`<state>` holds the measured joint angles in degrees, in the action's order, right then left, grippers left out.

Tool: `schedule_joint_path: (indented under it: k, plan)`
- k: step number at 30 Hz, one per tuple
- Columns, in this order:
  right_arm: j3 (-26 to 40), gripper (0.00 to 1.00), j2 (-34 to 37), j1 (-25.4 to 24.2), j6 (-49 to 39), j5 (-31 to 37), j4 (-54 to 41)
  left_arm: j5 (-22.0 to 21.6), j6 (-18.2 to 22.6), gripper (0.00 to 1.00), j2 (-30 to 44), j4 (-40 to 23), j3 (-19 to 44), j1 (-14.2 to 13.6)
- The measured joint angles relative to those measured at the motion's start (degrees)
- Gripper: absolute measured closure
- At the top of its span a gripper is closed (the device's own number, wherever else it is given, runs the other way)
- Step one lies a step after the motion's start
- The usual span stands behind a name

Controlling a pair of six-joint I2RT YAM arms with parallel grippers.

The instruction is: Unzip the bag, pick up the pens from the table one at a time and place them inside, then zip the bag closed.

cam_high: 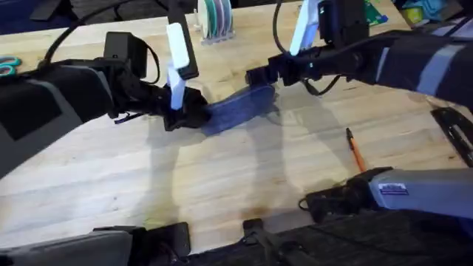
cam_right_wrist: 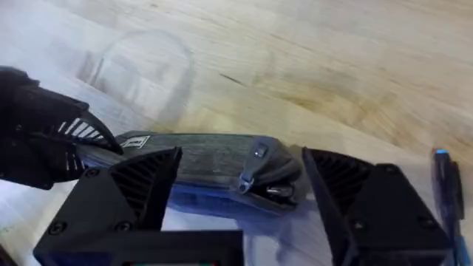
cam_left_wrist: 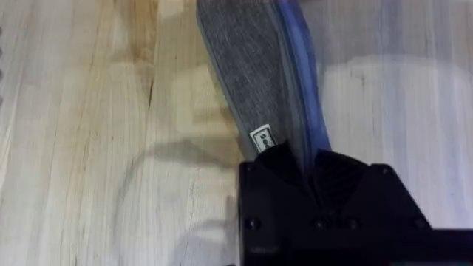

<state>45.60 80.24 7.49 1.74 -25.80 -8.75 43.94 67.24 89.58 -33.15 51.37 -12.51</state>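
The blue-grey bag (cam_high: 240, 107) is held slantwise above the table (cam_high: 111, 177), its zipper closed as far as I can see. My left gripper (cam_high: 194, 114) is shut on the bag's near-left end; the left wrist view shows the black fingers (cam_left_wrist: 307, 166) pinching the fabric (cam_left_wrist: 259, 74) beside a small label. My right gripper (cam_high: 259, 76) is open at the other end, and its fingers (cam_right_wrist: 140, 185) straddle the bag (cam_right_wrist: 207, 159) with the zipper pull (cam_right_wrist: 247, 179) between them. An orange pen (cam_high: 356, 150) with a black end lies on the table to the right.
A stand of tape rolls (cam_high: 216, 18) is at the back centre and teal scissors (cam_high: 7, 68) at the left edge. Dark slim items (cam_high: 458, 133) lie at the right edge. A blue-tipped slim thing (cam_right_wrist: 443, 174) lies near the right gripper.
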Motion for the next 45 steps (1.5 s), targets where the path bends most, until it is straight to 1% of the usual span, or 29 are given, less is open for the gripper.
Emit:
schedule_joint_path:
  k: [3,5,6,13,16,18,19,20,21,29,37,42,45]
  plan:
    - [0.0,0.004,1.77,0.0,0.11,0.02,0.38,0.0,0.0,0.956,0.0,0.0,0.0,0.0]
    - [0.0,0.021,2.61,0.0,0.54,0.02,1.02,0.0,0.0,0.956,0.0,0.0,0.0,0.0]
    - [0.0,0.047,2.76,0.0,0.77,0.02,1.34,0.0,0.0,0.956,-0.01,0.0,0.0,0.0]
    - [0.02,0.323,2.76,0.0,1.43,0.02,2.44,0.0,0.0,0.956,0.01,0.0,0.0,0.0]
    - [0.02,0.484,2.92,0.02,1.7,0.02,2.51,0.02,0.0,0.956,0.01,0.0,0.0,0.0]
    - [0.07,0.703,3.51,0.13,1.97,0.04,2.55,0.0,0.0,0.956,0.01,0.0,0.0,0.0]
    - [0.07,0.832,3.78,0.13,2.23,0.02,2.48,0.0,0.0,0.956,0.01,0.0,0.0,0.0]
    - [0.07,0.934,4.05,0.13,2.57,0.0,2.43,0.0,0.0,0.956,0.01,0.0,0.0,0.0]
    - [0.07,0.958,4.19,0.19,2.62,0.0,2.46,0.0,0.0,0.954,0.01,0.0,0.0,0.0]
    - [0.09,0.969,3.91,0.22,2.86,0.02,2.39,0.0,0.0,0.952,-0.01,0.0,0.0,0.0]
    - [0.09,0.969,-2.46,0.3,6.09,-0.22,1.25,-0.02,0.0,0.952,0.01,-0.02,0.0,0.02]
    - [0.09,0.969,-3.78,2.24,7.59,0.09,1.1,-0.02,0.0,0.953,0.01,-0.09,0.0,0.02]
    - [0.09,0.969,-3.78,4.75,8.32,0.96,1.26,-0.04,0.0,0.956,0.01,-0.07,0.0,0.02]
